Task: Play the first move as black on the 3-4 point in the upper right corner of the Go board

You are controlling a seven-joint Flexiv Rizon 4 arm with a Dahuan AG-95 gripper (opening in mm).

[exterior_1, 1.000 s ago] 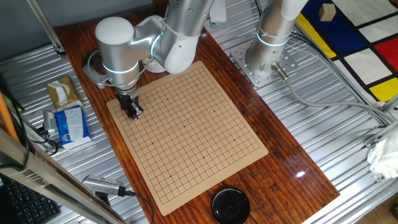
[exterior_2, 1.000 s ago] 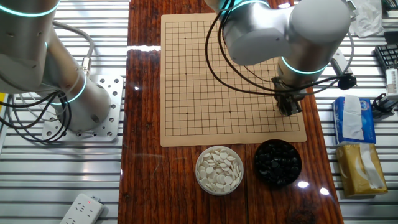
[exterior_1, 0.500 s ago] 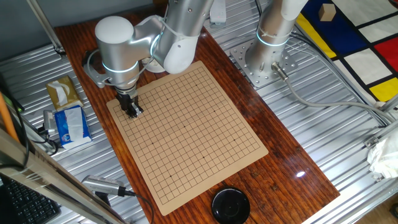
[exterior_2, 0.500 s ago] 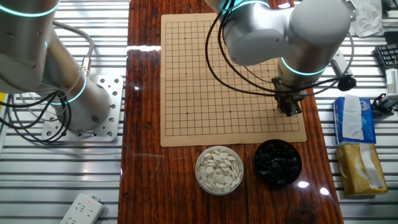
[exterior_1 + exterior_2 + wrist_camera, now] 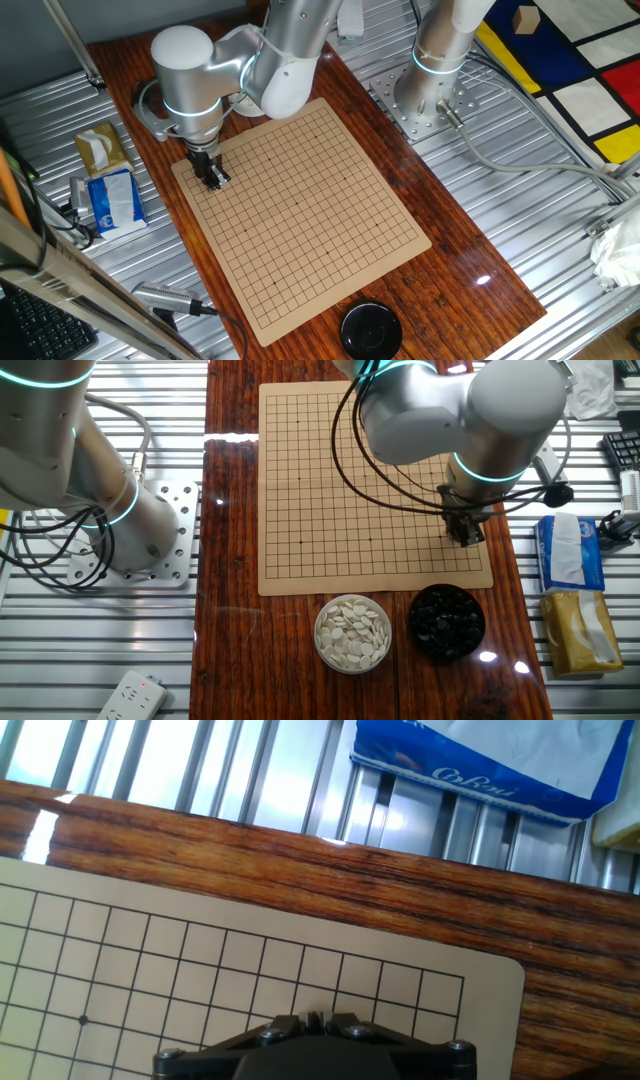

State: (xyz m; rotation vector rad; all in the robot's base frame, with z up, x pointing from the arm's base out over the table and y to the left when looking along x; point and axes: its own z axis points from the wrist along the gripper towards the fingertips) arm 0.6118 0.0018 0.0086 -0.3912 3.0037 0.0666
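Note:
The tan Go board [image 5: 320, 230] lies on the wooden table and carries no stones. My gripper [image 5: 215, 183] hangs low over the board's corner nearest the black bowl, as the other fixed view [image 5: 465, 538] shows. In the hand view my gripper [image 5: 318, 1017] has its jaws pressed together with a thin dark sliver between them, apparently the black stone edge-on. The board's corner [image 5: 500, 985] is just ahead of the fingers. The grid crossings directly under the gripper are hidden.
A bowl of black stones [image 5: 446, 622] and a bowl of white stones [image 5: 352, 632] stand off the board's near edge. Tissue packs [image 5: 568, 552] lie beside the table, and the blue one shows in the hand view [image 5: 480, 760]. A second arm's base [image 5: 130, 530] stands at the left. A black lid [image 5: 371, 330] sits by the far board end.
The gripper has stayed in place over the board's corner; nothing else has moved.

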